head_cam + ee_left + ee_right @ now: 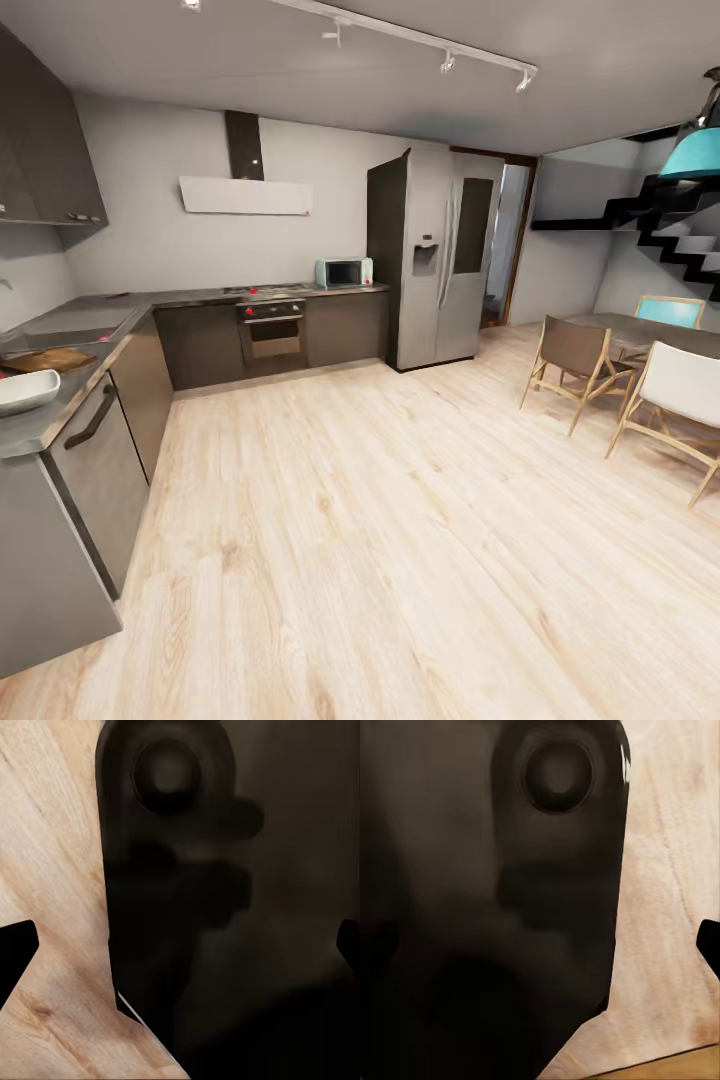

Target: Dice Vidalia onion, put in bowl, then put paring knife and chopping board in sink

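Along the left wall runs the grey countertop (60,405). On its near end stands the white bowl (22,390), cut off by the picture's edge. Just beyond it lies the brown chopping board (50,358), and past that is the sink (78,324) with its flat drainboard. The Vidalia onion is hidden from here. A small red speck (118,295) lies at the counter's far corner, too small to identify. In the left wrist view my left gripper (180,949) is open over the wood floor and my own dark body. My right gripper (540,949) looks open too, with one fingertip (709,949) showing.
Dark cabinets (95,470) stand under the counter. An oven (272,335), a microwave (343,272) and a steel fridge (435,255) line the far wall. A dining table with folding chairs (580,365) stands at the right. Light wood floor (380,520) spreads between them.
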